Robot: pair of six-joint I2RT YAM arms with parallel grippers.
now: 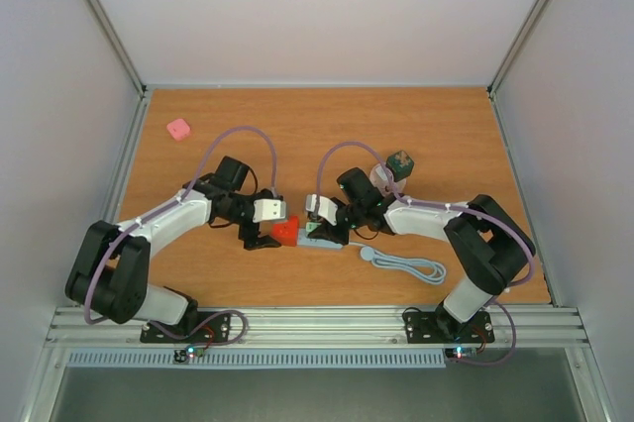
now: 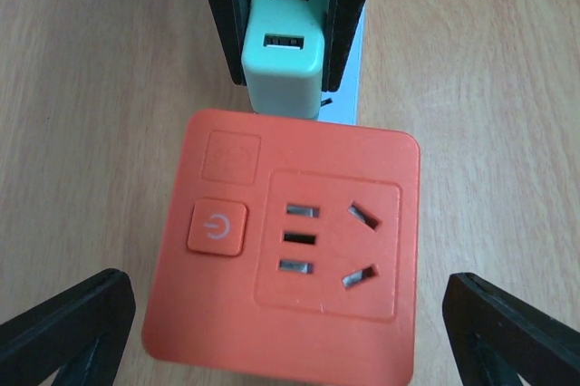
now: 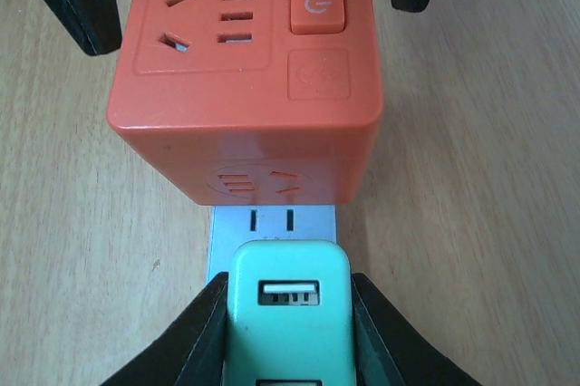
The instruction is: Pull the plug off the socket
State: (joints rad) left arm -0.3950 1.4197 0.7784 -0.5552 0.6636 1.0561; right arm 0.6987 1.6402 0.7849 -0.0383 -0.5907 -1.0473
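A mint-green USB plug (image 3: 288, 313) stands in a pale blue socket strip (image 3: 272, 223) lying on the wooden table. My right gripper (image 3: 288, 336) is shut on the plug, one black finger pressed on each side of it. The same plug (image 2: 284, 51) shows between those fingers (image 2: 227, 5) in the left wrist view. An orange cube adapter (image 2: 285, 241) sits on the strip right next to the plug. My left gripper (image 2: 290, 332) is open, its fingers wide apart on either side of the cube (image 1: 286, 232) and clear of it.
The strip's grey cable (image 1: 406, 265) lies coiled at the front right, near the right arm. A pink block (image 1: 178, 128) sits far left at the back. A teal box (image 1: 400, 161) stands behind the right arm. Walls enclose the table on three sides.
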